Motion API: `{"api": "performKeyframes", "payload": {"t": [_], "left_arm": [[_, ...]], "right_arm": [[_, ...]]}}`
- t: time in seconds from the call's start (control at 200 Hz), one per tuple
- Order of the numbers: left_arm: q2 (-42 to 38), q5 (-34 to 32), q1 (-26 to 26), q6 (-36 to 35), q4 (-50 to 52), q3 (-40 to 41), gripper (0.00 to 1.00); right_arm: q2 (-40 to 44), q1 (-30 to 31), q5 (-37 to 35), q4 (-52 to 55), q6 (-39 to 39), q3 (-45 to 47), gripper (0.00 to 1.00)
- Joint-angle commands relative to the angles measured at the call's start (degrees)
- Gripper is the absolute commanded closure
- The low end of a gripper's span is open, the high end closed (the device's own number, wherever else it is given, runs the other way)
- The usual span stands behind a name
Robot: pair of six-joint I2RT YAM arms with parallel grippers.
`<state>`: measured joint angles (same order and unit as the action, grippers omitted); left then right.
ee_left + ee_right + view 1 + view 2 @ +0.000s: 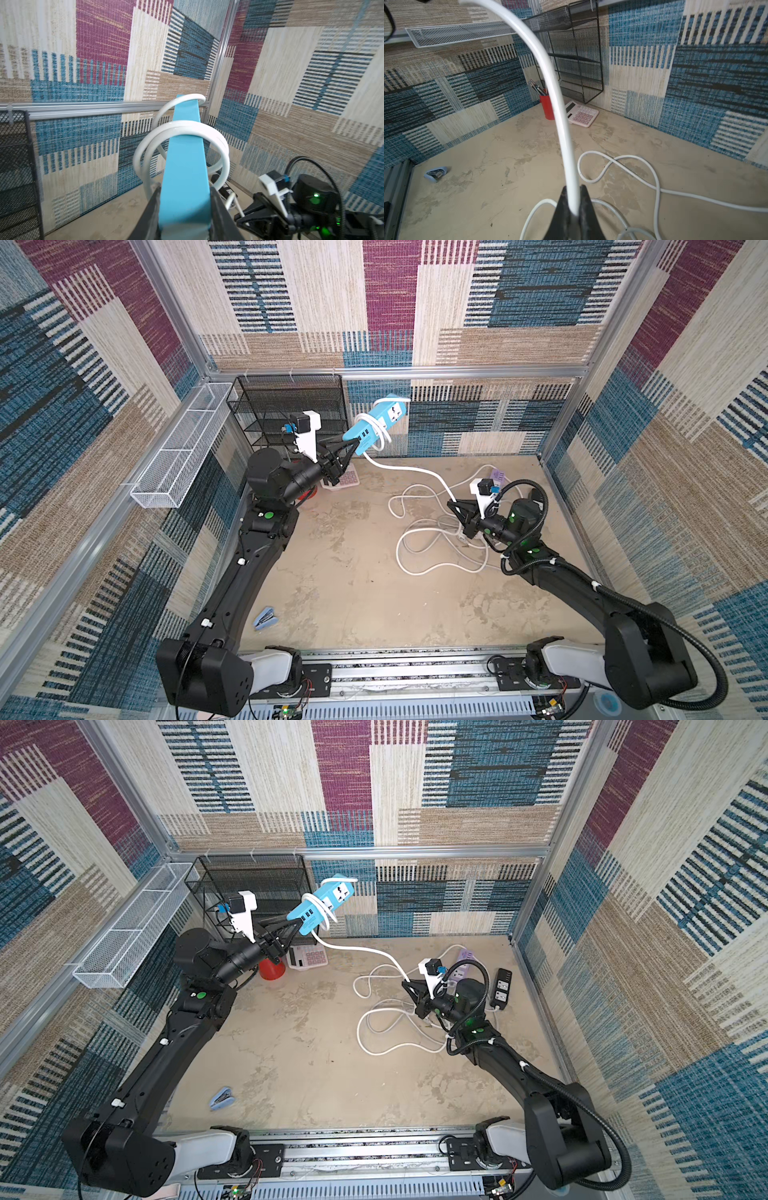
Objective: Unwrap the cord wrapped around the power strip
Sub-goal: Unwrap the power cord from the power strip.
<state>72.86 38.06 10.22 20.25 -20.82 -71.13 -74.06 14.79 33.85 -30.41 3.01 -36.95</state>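
With the left gripper [355, 444] clamping the power strip [377, 422] steady, the right gripper [451, 503], pinching the cord [420, 471], should circle the strip's free end to slip off the loose loops [182, 127].

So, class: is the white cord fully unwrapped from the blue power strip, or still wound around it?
Still partly wound: in the left wrist view, loops of the cord circle the power strip.
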Motion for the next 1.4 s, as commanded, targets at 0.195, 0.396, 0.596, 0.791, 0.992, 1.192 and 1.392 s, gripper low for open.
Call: {"api": "performKeyframes", "payload": {"t": [0.195, 0.396, 0.596, 0.791, 0.992, 1.192, 1.392], "left_arm": [[3.7, 15.5, 0.5, 21.9, -25.4, -2.0, 1.00], [7.3, 23.1, 4.0, 26.0, -28.4, -3.9, 1.00], [8.3, 30.6, 10.2, 13.1, -11.1, -5.9, 1.00], [10.8, 34.6, 13.6, 4.8, 0.7, -7.7, 1.00], [14.5, 29.3, 13.5, -24.5, 37.5, -14.7, 1.00], [16.8, 14.8, 9.7, -30.5, 42.9, -16.1, 1.00], [12.5, 1.1, 6.2, -25.4, 31.5, -11.5, 1.00]], "right_arm": [[-12.1, 0.1, -2.1, -11.0, 2.1, -5.9, 1.00], [-19.3, -1.4, -1.7, -11.0, 1.6, -16.0, 1.00], [-21.6, -3.8, -1.0, -7.1, -0.2, -27.4, 1.00], [-19.3, -6.4, -0.8, -2.6, -2.3, -35.1, 1.00], [-11.4, -9.3, -1.3, -0.3, -3.2, -36.0, 1.00], [-2.1, -11.6, -3.3, 1.7, -4.2, -32.9, 1.00], [5.1, -13.1, -6.2, 5.0, -4.8, -27.9, 1.00]]}}
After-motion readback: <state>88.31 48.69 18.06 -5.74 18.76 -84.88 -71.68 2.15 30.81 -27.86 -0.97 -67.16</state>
